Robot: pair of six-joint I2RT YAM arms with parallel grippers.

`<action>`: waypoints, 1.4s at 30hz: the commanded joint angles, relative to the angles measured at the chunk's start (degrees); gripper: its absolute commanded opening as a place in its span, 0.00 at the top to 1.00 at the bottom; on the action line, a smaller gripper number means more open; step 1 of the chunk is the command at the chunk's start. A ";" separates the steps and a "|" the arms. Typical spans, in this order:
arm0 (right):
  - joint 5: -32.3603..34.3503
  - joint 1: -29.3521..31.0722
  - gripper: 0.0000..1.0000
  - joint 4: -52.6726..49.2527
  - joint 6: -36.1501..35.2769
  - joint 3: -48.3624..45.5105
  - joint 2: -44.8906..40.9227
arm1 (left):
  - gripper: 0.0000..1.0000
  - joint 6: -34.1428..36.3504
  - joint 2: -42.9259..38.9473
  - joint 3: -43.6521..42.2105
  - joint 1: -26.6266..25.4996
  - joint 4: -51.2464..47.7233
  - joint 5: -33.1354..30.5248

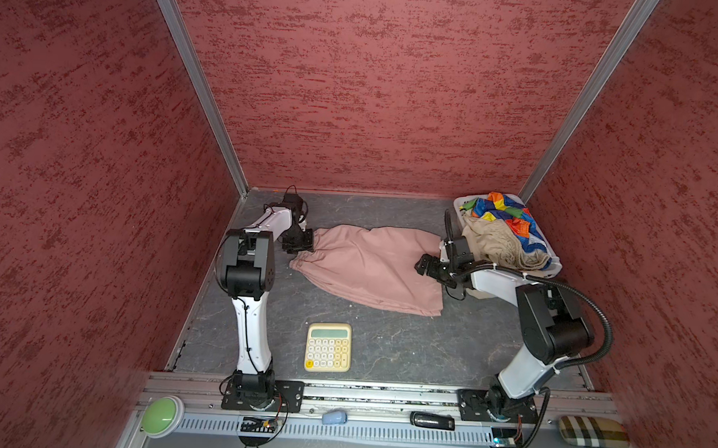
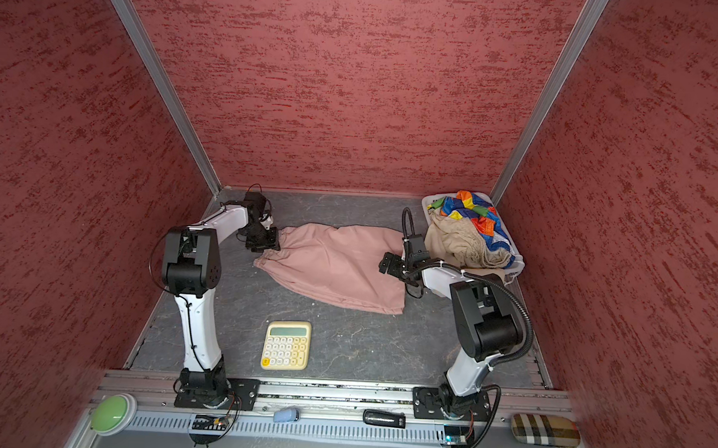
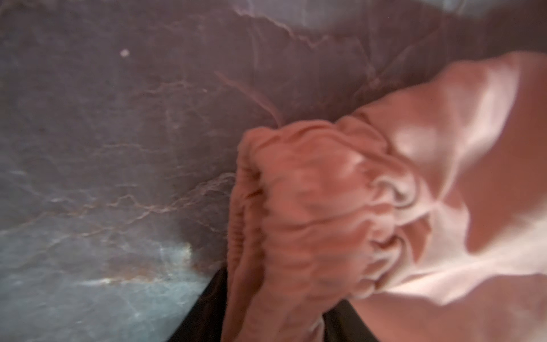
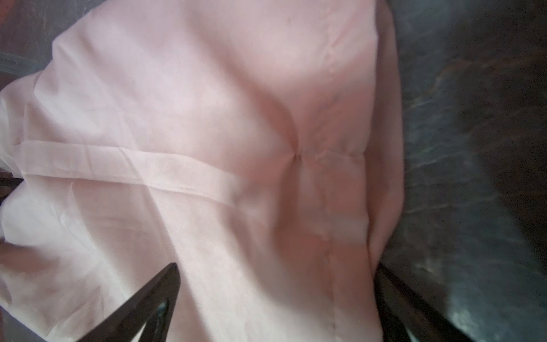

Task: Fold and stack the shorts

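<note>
A yellow calculator [image 1: 328,347] lies on the tabletop [image 1: 385,347], near the front. A white basket [image 1: 459,203] stands in the far right corner. Along the front rail sit a green button [image 1: 158,416], a small blue thing [image 1: 334,417], a black thing [image 1: 432,421] and a checked case [image 1: 591,431].

Left arm [image 1: 251,341]: elbow raised, forearm extended forward and inward. Left pincer [image 1: 306,241] points down, jaws narrowed onto the gathered waistband of the pink shorts [image 1: 372,267]. Right arm [image 1: 497,281]: forearm reaches inward. Right pincer [image 1: 423,266] sits low, fingers [image 4: 165,284] fully spread, gripping nothing.
</note>
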 commanded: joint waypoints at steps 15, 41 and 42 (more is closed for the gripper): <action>-2.98 7.10 0.01 -1.41 5.06 6.84 7.88 | 1.00 -2.25 -8.96 -2.37 3.66 -7.34 -7.71; -0.89 12.11 0.01 -7.31 3.26 17.00 13.00 | 1.00 -5.51 -9.65 30.14 -11.92 -33.06 -27.61; -1.29 12.11 0.01 -6.64 3.64 16.86 13.03 | 1.00 -5.98 -8.01 31.85 -13.19 -34.51 -28.55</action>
